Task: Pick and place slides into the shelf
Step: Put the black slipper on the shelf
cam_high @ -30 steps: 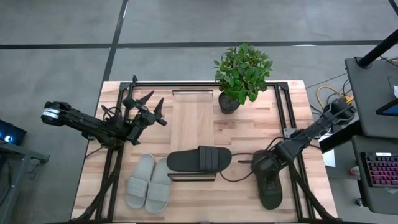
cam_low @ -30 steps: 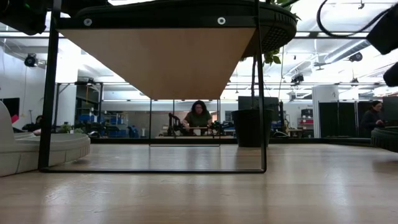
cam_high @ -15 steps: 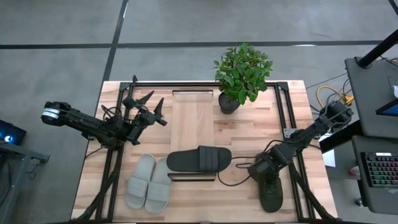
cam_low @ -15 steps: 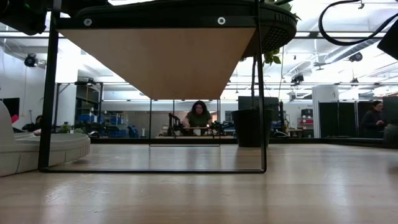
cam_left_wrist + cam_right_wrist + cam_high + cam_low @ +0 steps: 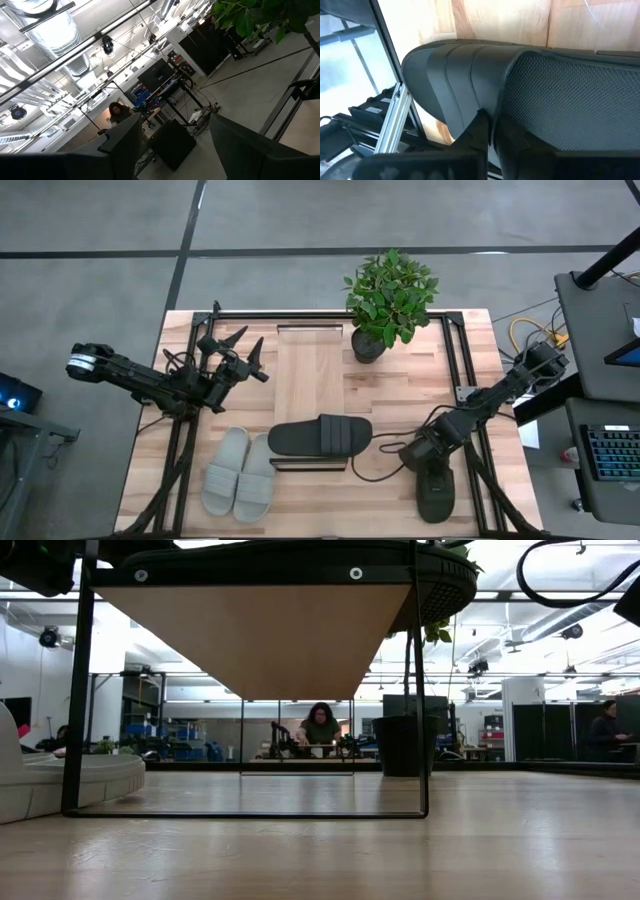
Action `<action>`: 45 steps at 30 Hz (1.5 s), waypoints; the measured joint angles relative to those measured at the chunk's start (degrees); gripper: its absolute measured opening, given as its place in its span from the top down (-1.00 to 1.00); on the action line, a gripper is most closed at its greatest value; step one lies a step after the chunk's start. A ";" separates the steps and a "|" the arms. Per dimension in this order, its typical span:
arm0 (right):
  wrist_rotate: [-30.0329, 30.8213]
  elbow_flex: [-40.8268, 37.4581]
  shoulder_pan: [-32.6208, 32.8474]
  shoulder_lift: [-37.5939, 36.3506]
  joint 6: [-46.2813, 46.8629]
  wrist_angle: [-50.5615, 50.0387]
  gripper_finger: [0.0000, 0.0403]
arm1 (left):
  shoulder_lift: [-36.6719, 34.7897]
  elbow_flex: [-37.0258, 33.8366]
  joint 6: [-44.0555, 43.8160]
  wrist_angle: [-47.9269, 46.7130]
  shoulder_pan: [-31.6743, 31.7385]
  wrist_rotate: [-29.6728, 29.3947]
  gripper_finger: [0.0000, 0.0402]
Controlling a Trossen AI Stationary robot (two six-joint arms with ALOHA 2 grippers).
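Observation:
One dark slide (image 5: 436,492) lies on the tabletop at the near right. My right gripper (image 5: 421,458) is tipped down over its far end and shut on it (image 5: 491,131). A second dark slide (image 5: 320,435) rests sole-down across the near end of the shelf (image 5: 311,370), a narrow plank on thin dark rails. The pale grey pair (image 5: 240,475) lies side by side on the table at the near left. My left gripper (image 5: 245,346) hangs open above the table's left part, pointing slightly upward, with nothing between its fingers (image 5: 125,145). My right gripper pinches the dark slide's wide strap at its edge (image 5: 492,102), next to the textured footbed (image 5: 570,85). The fingers (image 5: 479,129) slant down from above and from the far right. The slide lies with its sole on the table.
A potted plant (image 5: 389,298) stands at the far end, right of the shelf. Dark metal frames (image 5: 463,370) run along the table's left and right sides. A black cable (image 5: 380,468) loops beside the right gripper. In the low view the shelf's underside (image 5: 260,635) fills the top.
My right gripper has tipped further down onto the near-right dark slide and shut on its strap. The slide has shifted slightly toward the near edge and gone out of the low view's right side.

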 joint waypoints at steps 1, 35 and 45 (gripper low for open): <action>-0.03 0.10 0.00 -0.04 0.41 -0.21 0.94 | 0.00 0.00 0.00 0.00 0.00 0.00 -0.09; 30.44 45.64 0.71 -0.25 -0.47 -41.66 0.96 | 0.01 -0.04 0.00 0.00 -0.02 0.00 -0.09; 43.78 55.79 3.14 -0.25 -4.41 -41.88 0.96 | 0.02 -0.04 -0.02 0.00 -0.01 0.00 -0.09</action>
